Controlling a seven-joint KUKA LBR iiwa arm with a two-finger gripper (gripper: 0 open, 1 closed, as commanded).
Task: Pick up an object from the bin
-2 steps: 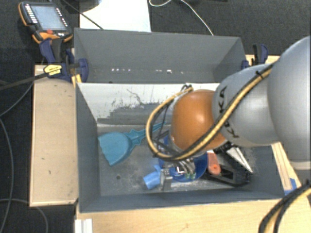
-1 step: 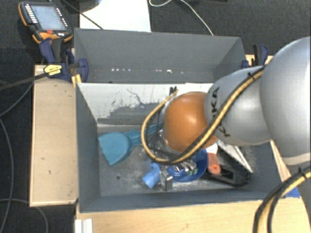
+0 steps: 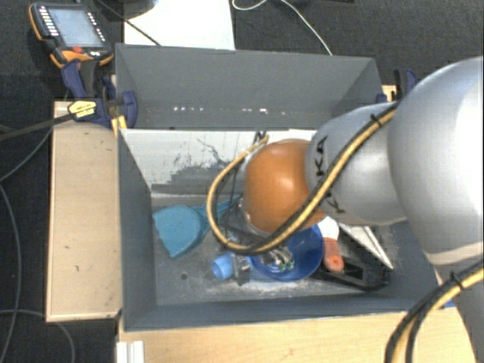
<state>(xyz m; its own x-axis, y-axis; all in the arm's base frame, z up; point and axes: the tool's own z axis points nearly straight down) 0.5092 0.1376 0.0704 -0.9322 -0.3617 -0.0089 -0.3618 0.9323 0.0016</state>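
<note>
Gripper [image 3: 243, 267] low at 6 o'clock of bin [image 3: 227, 89], arm [image 3: 423, 150] reaching from 3, between small blue cylinder [image 3: 221, 266] and blue bowl [image 3: 304, 259]; grip state can't tell.

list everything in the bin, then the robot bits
bin: 1, grey, centre of view
wedge: 1, teal, left on the bin floor
cap: 1, blue, small, front floor, left of the bowl
bowl: 1, blue, front middle, partly under the cover
orange piece: 1, orange, just right of the bowl
black thing: 1, black, front right corner; kind unclear
sheet: 1, white, right side, above the black thing
arm: 1, grey, in from the right
cover: 1, orange, on the wrist
cable: 1, yellow and black, looped round the cover
gripper: 1, dark, low between cap and bowl
</note>
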